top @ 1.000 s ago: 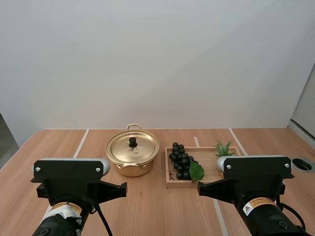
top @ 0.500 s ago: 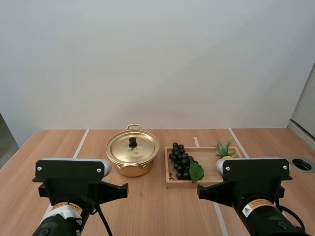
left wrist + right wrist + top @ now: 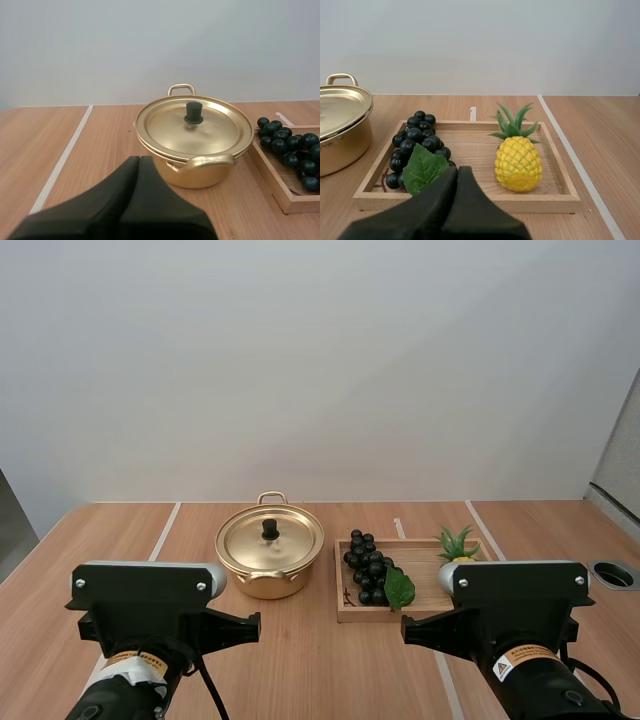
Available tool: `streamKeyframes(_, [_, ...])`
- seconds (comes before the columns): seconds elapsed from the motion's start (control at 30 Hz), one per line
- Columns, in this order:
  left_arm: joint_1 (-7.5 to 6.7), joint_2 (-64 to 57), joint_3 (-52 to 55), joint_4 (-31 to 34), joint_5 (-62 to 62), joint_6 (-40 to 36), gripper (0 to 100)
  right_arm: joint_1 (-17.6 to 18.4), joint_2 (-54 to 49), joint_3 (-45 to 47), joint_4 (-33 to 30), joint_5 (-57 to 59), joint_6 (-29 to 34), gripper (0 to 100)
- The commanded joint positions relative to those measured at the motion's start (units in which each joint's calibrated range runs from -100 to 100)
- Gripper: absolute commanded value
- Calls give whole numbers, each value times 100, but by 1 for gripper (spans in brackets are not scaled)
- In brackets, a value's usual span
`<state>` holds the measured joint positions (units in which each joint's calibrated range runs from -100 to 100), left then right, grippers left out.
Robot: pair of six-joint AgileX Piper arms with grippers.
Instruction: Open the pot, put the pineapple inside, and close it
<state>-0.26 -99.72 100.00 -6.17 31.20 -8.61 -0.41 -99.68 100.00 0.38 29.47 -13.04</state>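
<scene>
A gold pot (image 3: 270, 560) with its lid (image 3: 194, 124) on and a black knob (image 3: 193, 112) stands at the table's middle. To its right a small yellow pineapple (image 3: 518, 160) with green leaves (image 3: 456, 542) stands in a wooden tray (image 3: 555, 150), beside a bunch of dark grapes (image 3: 416, 142) with a green leaf. My left gripper (image 3: 139, 162) is shut, its fingers lying together as one dark wedge short of the pot. My right gripper (image 3: 458, 172) is shut too, just before the tray's near rim.
The tray (image 3: 420, 580) lies close to the pot's right side. White lines (image 3: 163, 532) run across the wooden table. A round hole (image 3: 617, 575) sits near the right edge. Both arm bases (image 3: 145, 625) stand at the near edge.
The right arm has shifted very slightly; the pot, tray and fruit have stayed where they were.
</scene>
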Motion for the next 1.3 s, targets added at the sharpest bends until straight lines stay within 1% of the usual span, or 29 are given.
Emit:
streamKeyframes(0.0, [-19, -28, 0, 44, -236, -60, 0, -21, -32, 0, -38, -659, 0, 0])
streamKeyframes(0.07, [-19, -28, 0, 44, -624, -60, 0, -21, -32, 0, -185, -1533, 0, 0])
streamKeyframes(0.17, [-19, -28, 0, 85, -2099, -60, 0, -21, -32, 0, -426, -3240, 0, 0])
streamKeyframes(0.33, [-19, -28, 0, 85, -5921, -60, 0, -21, -32, 0, -426, -6891, 0, 0])
streamKeyframes(0.37, [-19, -28, 0, 85, -6625, -60, 0, -21, -32, 0, -400, -7439, 0, 0])
streamKeyframes(0.47, [-19, -28, 0, 85, -8218, -60, 0, -21, -32, 0, -311, -9303, 0, 0])
streamKeyframes(0.53, [-19, -28, 0, 85, -8747, -60, 0, -21, -32, 0, -104, -10537, 0, 0])
streamKeyframes(0.6, [-19, -28, -91, 85, -8824, -60, 0, -21, -32, 0, 379, -11606, 0, 0])
streamKeyframes(0.63, [-19, -28, -198, 85, -8824, -60, 0, -21, -32, 0, 580, -11864, 0, 0])
streamKeyframes(0.7, [-19, -28, -438, 85, -8807, -60, 0, -21, -32, -72, 831, -11753, -93, 0])
streamKeyframes(0.73, [-19, -28, -467, 85, -8807, -60, 0, -21, -32, -132, 848, -11722, -115, 0])
streamKeyframes(0.83, [-19, -28, -893, 62, -8551, -60, 0, -21, -32, -635, 943, -10964, -427, 0])
streamKeyframes(0.87, [-19, -28, -1283, 14, -8058, -60, 0, -21, -32, -929, 956, -10495, -458, 0])
streamKeyframes(0.9, [-19, 8, -1478, -33, -7725, -60, 0, -21, -32, -1367, 1029, -9798, -637, 0])
streamKeyframes(0.93, [-19, 98, -1956, -91, -6891, -60, 0, -21, -32, -1742, 1154, -8895, -716, 0])
streamKeyframes(1.0, [-19, 205, -2409, -93, -5787, -60, 0, -21, 20, -2331, 1410, -7607, -813, 0])
streamKeyframes(1.07, [-19, 366, -2959, -93, -5033, -60, 0, -21, 171, -2916, 1584, -6350, -977, 0])
streamKeyframes(1.1, [-19, 471, -3205, -93, -4838, -60, 0, -21, 272, -3213, 1595, -5789, -1031, 0])
streamKeyframes(1.2, [-19, 884, -3846, -93, -4635, -60, 0, -21, 620, -4008, 1595, -4637, -1237, 0])
streamKeyframes(1.27, [-19, 1222, -4338, -93, -4278, -60, 0, -21, 885, -4474, 1595, -3933, -1401, 0])
